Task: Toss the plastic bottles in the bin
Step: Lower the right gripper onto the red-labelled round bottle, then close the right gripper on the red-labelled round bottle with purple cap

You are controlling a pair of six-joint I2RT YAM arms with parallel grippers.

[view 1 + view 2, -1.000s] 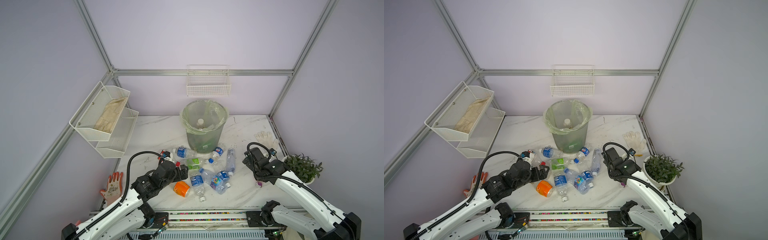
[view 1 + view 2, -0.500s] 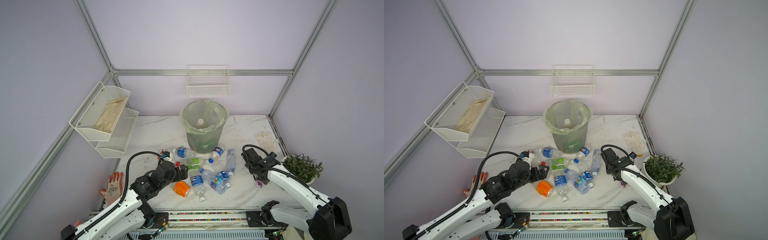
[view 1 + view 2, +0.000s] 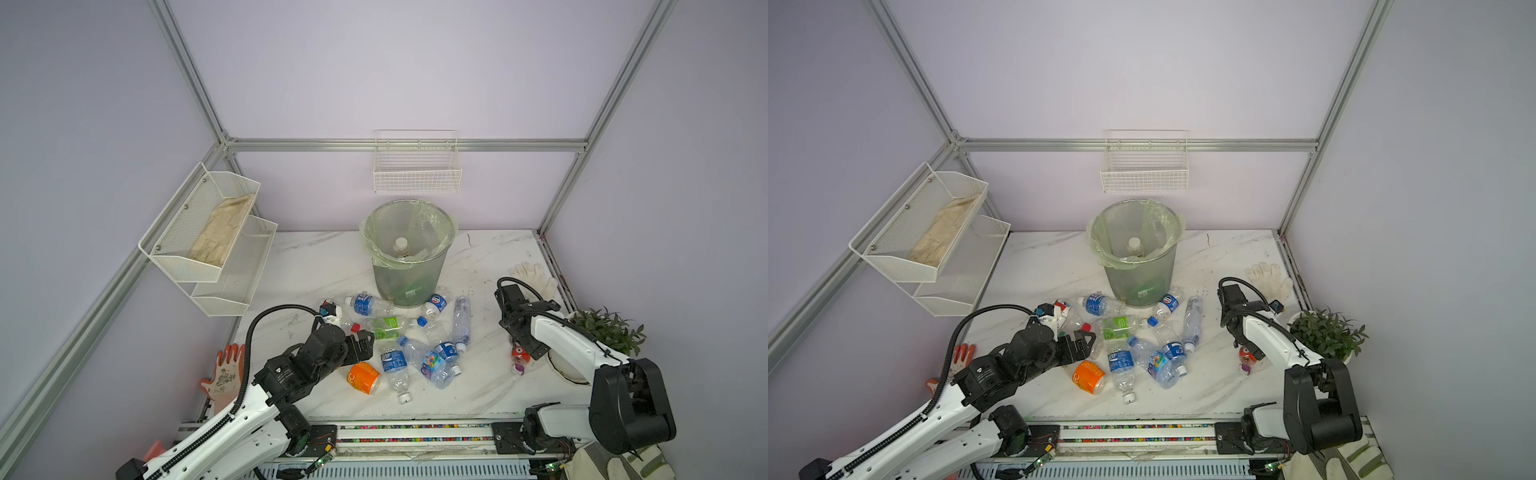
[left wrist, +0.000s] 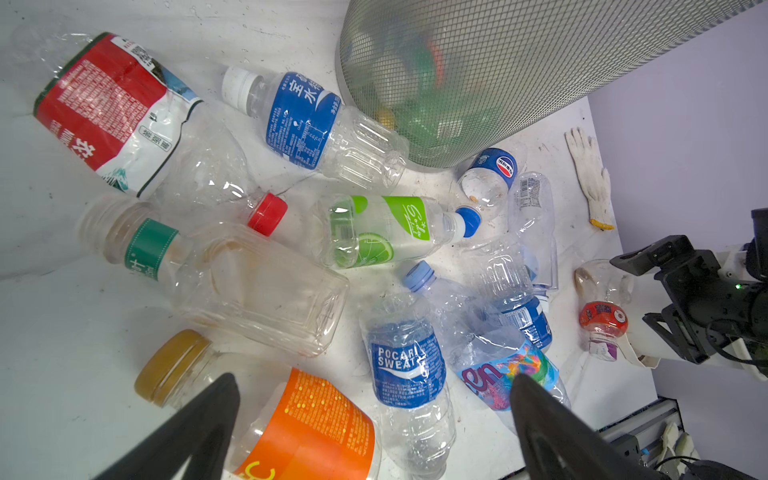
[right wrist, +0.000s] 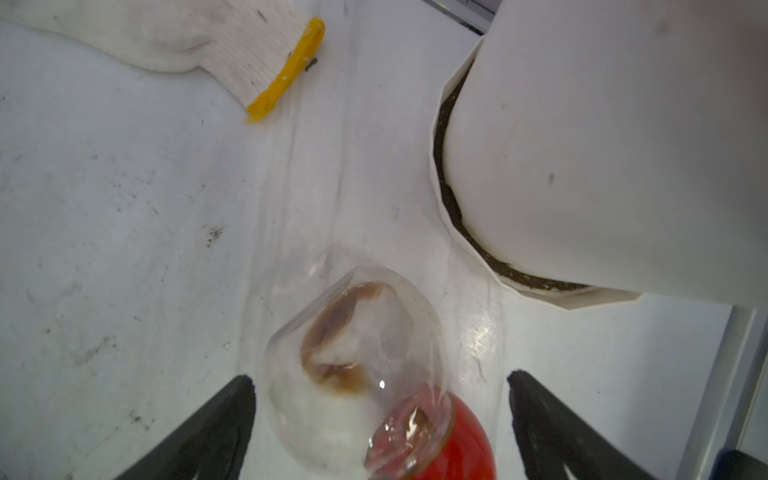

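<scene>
While left tool (image 3: 362,344) stays, right tool (image 5: 380,378) straddles red-labelled bottle (image 5: 351,332), elbow (image 3: 623,399) risen

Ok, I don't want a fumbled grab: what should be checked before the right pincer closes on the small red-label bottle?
1. Right pincer open: ok.
2. Small red-label bottle between its fingers: ok.
3. Fingers low enough around it: cannot tell.
4. Potted plant apart from the bottle: ok.
5. Bin mouth unblocked: ok.
6. Left pincer open over the bottle pile, far from this grab: ok.
</scene>
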